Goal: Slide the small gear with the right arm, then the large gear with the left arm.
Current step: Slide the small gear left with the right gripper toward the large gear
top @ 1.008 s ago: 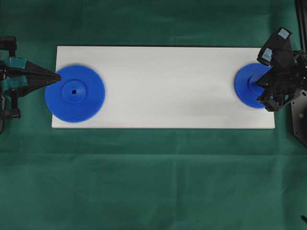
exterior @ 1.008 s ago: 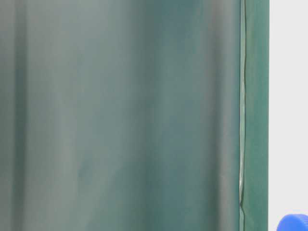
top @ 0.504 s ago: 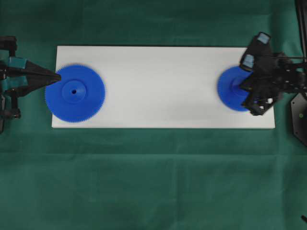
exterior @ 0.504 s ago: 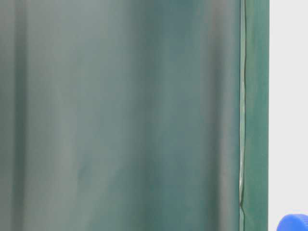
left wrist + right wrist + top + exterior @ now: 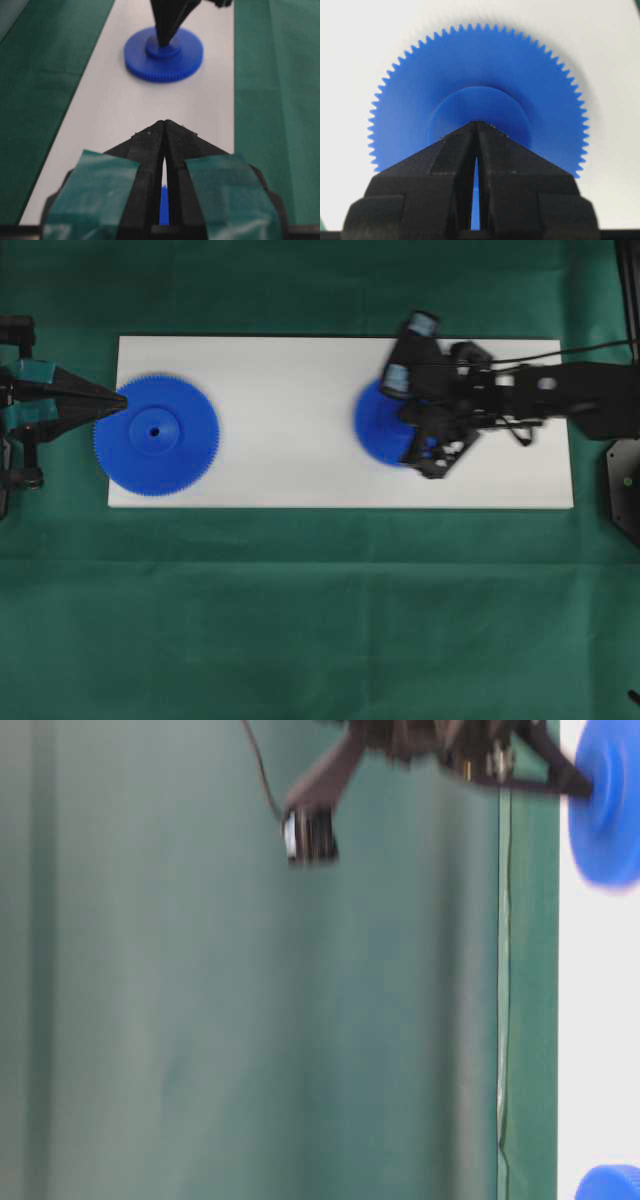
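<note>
Green cloth covered the desk, and a white board (image 5: 300, 470) lay on it with both gears on top. At the left end the large gear (image 5: 157, 435) waited. The left gripper (image 5: 118, 400) had its jaws closed together with nothing held, the tip well above the gear's rim. Near the middle of the board was the small gear (image 5: 378, 428). The right gripper (image 5: 476, 125) also had its jaws pressed together, empty, with the tip against the raised hub. I judged I should keep the tip low and centred on the hub and push straight and slowly, because an off-centre push could turn the gear aside.
</note>
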You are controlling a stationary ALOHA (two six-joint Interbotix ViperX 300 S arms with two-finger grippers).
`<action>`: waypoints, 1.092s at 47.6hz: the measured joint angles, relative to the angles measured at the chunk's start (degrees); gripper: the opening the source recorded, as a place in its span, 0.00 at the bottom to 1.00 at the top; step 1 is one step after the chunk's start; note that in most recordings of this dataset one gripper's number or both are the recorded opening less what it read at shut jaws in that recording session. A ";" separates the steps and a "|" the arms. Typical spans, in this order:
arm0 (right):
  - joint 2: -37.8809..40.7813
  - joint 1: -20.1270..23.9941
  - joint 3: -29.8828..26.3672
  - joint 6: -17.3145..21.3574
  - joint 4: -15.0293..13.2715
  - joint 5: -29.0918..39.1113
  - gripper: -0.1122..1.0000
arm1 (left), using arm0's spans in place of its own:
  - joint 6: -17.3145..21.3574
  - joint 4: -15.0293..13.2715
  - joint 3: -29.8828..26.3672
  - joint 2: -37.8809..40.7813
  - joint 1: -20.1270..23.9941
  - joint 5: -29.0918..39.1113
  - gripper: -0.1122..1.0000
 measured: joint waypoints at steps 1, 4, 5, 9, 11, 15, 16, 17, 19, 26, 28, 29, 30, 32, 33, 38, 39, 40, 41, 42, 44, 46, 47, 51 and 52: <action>0.88 0.00 -0.88 0.00 -0.35 -0.09 0.55 | 0.00 0.00 0.00 0.09 0.00 0.18 0.11; 3.16 0.18 -3.69 0.00 -1.32 -0.26 0.55 | 0.00 0.00 0.00 0.09 0.00 0.44 0.11; 4.04 0.18 -4.75 -0.09 -1.67 -0.44 0.55 | 0.00 0.00 0.00 0.09 0.00 0.53 0.11; 7.21 0.44 -8.61 -0.62 -2.64 -1.32 0.55 | 0.00 0.00 0.00 0.00 0.00 0.79 0.10; 9.05 0.70 -10.90 -1.14 -2.99 -2.02 0.55 | 0.09 0.00 0.00 0.09 0.00 0.88 0.11; 12.04 1.23 -14.59 -2.46 -3.25 -3.43 0.55 | 0.09 0.00 0.00 0.09 0.00 1.05 0.11; 12.74 1.41 -15.56 -2.99 -3.25 -3.78 0.55 | 0.00 0.00 0.00 0.09 0.00 1.05 0.10; 13.54 1.67 -16.44 -3.43 -3.25 -4.04 0.55 | 0.09 0.00 0.00 0.09 0.00 1.14 0.11; 15.21 2.11 -18.54 -4.39 -3.25 -4.57 0.55 | 0.09 0.09 0.00 0.09 0.00 1.14 0.11; 19.78 3.69 -25.31 -6.77 -3.34 -5.10 0.55 | 0.09 0.00 0.00 0.09 0.00 1.14 0.11; 20.65 3.87 -26.81 -7.29 -3.34 -5.10 0.55 | 0.00 0.00 0.00 0.09 0.09 1.14 0.10; 21.09 3.96 -27.42 -7.47 -3.34 -5.01 0.55 | 0.09 0.00 0.00 0.09 0.00 1.14 0.11; 21.45 4.13 -28.04 -7.65 -3.34 -5.01 0.55 | 0.18 0.00 0.00 0.09 0.00 1.14 0.11; 21.97 4.31 -28.83 -8.00 -3.34 -4.83 0.55 | 0.09 0.00 0.00 0.09 0.00 1.14 0.11; 22.15 4.39 -29.09 -8.17 -3.34 -4.75 0.55 | 0.09 0.00 0.00 0.09 0.00 1.14 0.11; 22.32 4.48 -29.53 -8.26 -3.34 -3.78 0.55 | 0.00 0.00 0.00 0.09 0.09 1.23 0.11; 22.32 4.48 -29.53 -8.26 -3.34 -3.52 0.55 | 0.09 0.00 0.00 0.09 0.00 1.23 0.11; 22.32 4.48 -29.53 -8.26 -3.34 -3.34 0.55 | 0.09 0.09 0.00 0.09 0.00 1.23 0.11; 22.32 4.48 -29.53 -8.26 -3.34 -3.16 0.55 | 0.09 0.00 0.00 0.09 0.09 1.32 0.10; 22.32 4.48 -29.53 -8.26 -3.34 -2.99 0.55 | 0.09 0.00 0.00 0.09 0.00 1.32 0.10; 22.32 4.57 -29.53 -8.26 -3.34 -2.72 0.55 | 0.09 0.09 0.00 0.09 0.00 1.32 0.10; 22.32 4.57 -29.53 -8.26 -3.34 -2.64 0.55 | 0.09 0.00 0.00 0.09 0.00 1.32 0.11; 22.24 4.57 -29.53 -8.26 -3.34 -2.64 0.55 | 0.09 0.00 0.00 0.09 0.00 1.32 0.11; 22.32 4.57 -29.62 -8.26 -3.34 -2.64 0.55 | 0.09 0.00 0.00 0.09 0.00 1.32 0.10; 22.24 4.57 -29.53 -8.26 -3.34 -2.64 0.55 | 0.09 0.00 0.00 0.09 0.00 1.32 0.11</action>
